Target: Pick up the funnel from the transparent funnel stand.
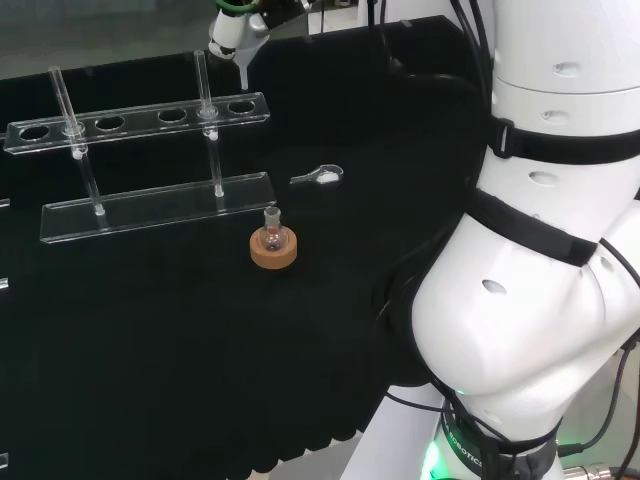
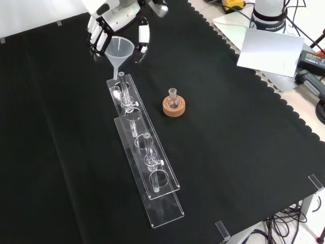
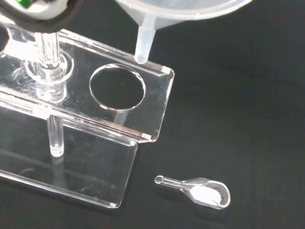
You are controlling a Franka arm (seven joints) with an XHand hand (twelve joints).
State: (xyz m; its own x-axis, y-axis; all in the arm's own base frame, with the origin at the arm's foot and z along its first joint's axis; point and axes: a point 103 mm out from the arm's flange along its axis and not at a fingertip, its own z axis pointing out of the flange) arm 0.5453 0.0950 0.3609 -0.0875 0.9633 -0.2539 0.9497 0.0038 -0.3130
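A clear plastic funnel [image 2: 120, 51] hangs in the air just beyond the far end of the transparent funnel stand [image 2: 152, 175], with the hand [image 2: 108, 23] shut on its rim from above. Up close, the funnel's spout [image 3: 143, 45] ends slightly above the stand's top shelf [image 3: 157, 100], beside the end hole and not in it. From behind the arm, the funnel [image 1: 238, 42] is above the right end of the stand [image 1: 140, 118]. Two of the other holes in the shelf hold upright clear tubes.
A small round flask on a cork ring [image 2: 174, 103] stands to the right of the stand. A clear scoop with white powder [image 3: 205, 192] lies on the cloth near the stand's end. A white board [image 2: 266, 48] and cables lie beyond the cloth's edge.
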